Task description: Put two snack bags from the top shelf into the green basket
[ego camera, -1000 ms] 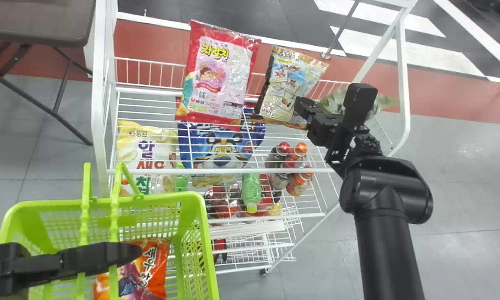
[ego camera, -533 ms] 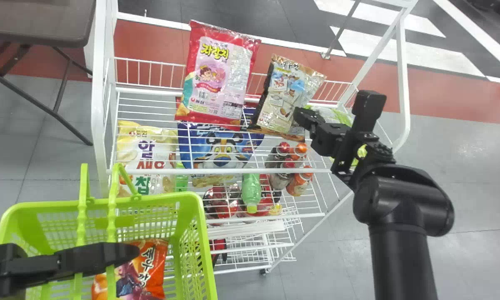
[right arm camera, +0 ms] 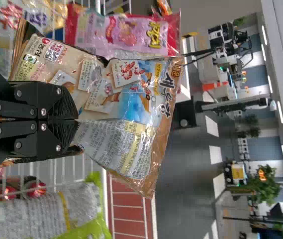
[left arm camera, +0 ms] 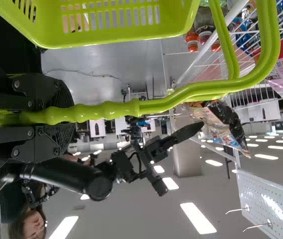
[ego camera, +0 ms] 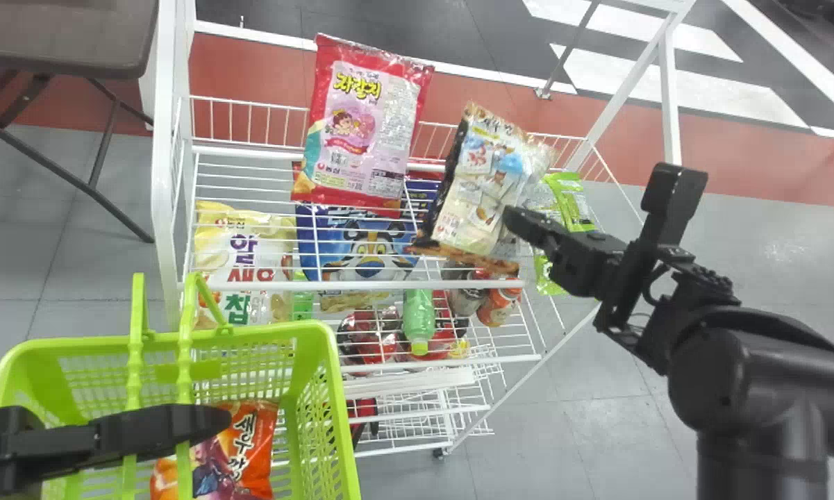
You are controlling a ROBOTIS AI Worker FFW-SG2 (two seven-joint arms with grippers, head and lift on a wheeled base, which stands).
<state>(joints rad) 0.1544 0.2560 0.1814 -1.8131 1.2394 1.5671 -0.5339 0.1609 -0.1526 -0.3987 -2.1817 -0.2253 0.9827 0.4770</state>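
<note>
Left: green basket, one orange snack bag lying inside. Left end effector over the basket, closed on its handles.

Rack, left part: yellow snack bag below the top shelf's wires, blue snack bag just to its right, also below them. Above, at the back of the top shelf, pink-and-red snack bag, upright, slightly tilted.

Middle: green bottle on a lower level.

Right of centre: brown snack bag, held tilted over the top shelf. Right end effector closed, its two fingers pinching this bag at one edge; print side faces the head camera.

Far right: green-and-clear snack bag at the shelf's right end, partly behind the right end effector.
</note>
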